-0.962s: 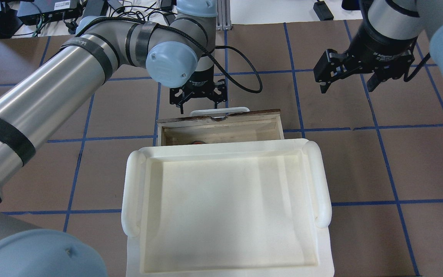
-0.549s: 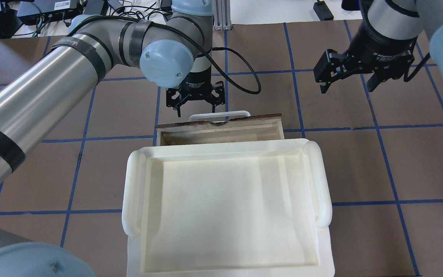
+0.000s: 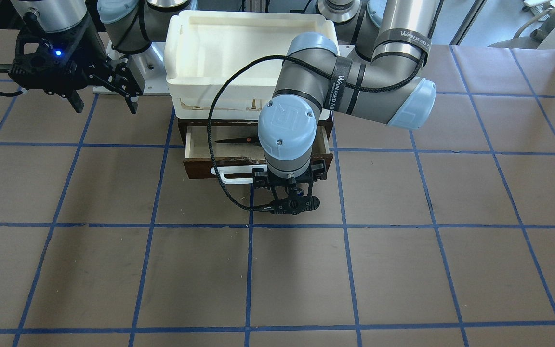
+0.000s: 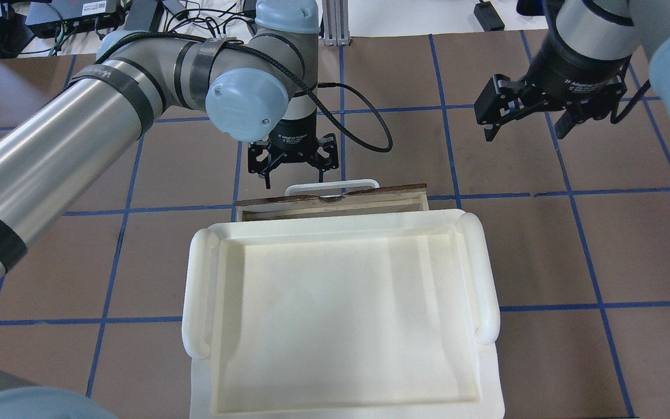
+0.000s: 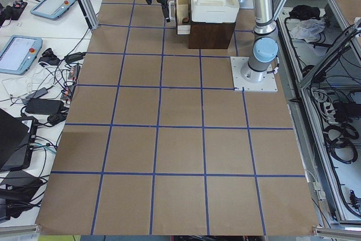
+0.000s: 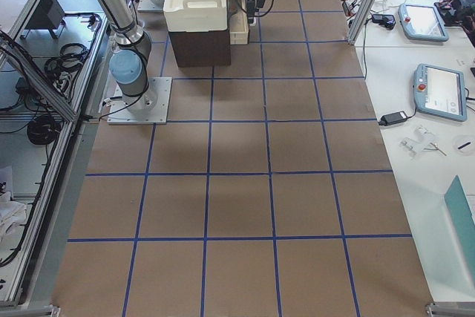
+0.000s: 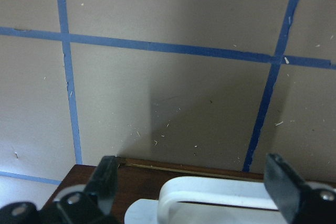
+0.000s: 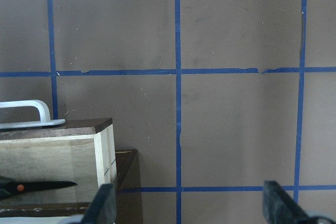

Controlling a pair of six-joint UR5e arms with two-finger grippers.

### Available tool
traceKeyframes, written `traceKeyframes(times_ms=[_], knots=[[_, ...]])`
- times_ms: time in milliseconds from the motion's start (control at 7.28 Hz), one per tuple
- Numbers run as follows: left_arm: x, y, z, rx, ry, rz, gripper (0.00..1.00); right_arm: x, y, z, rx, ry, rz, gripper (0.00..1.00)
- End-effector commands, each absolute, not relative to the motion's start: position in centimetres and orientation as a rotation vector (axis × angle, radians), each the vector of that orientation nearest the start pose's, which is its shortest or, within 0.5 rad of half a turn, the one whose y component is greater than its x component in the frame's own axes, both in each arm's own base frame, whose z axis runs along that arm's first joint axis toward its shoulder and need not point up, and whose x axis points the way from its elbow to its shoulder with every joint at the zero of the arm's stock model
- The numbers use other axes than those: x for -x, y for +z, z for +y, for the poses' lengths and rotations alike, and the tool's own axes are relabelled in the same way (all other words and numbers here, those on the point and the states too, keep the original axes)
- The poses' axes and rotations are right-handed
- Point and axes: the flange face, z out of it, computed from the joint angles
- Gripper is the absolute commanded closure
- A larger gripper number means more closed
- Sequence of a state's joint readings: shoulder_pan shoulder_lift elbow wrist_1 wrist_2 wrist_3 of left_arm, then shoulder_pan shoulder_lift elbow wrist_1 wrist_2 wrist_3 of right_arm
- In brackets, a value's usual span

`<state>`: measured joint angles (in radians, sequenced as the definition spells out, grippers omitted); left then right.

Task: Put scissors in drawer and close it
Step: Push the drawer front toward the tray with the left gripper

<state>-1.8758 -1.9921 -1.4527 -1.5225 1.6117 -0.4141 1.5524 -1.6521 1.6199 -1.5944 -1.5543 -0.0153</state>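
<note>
Slim dark scissors (image 3: 237, 140) in plywood drawer (image 3: 199, 147)

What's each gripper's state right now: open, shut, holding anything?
Left gripper: open, holding nothing, at the drawer front.
Right gripper: open, holding nothing.

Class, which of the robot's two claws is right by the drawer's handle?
The left claw, open just in front of the handle; the right claw hangs well off to the side.
</note>
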Motion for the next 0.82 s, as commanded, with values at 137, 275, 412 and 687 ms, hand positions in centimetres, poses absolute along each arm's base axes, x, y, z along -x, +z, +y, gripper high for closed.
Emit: traceKeyframes(times_ms=[137,275,412,687], knots=[[30.5,31.8,-54.0,0.161,0.390,2.968,0.00,-12.4,50.4,-46.5,-0.005,-0.084,3.144,0.00],[30.3,31.7,-53.5,0.160,0.422,2.957,0.00,-12.4,50.4,-46.6,-0.003,-0.087,3.144,0.00],[30.3,31.7,-53.5,0.160,0.422,2.957,0.00,-12.4,50.4,-46.6,-0.005,-0.087,3.144,0.00],[30.4,31.7,-53.1,0.159,0.446,2.946,0.00,-12.4,50.4,-46.6,-0.005,-0.087,3.144,0.00]])
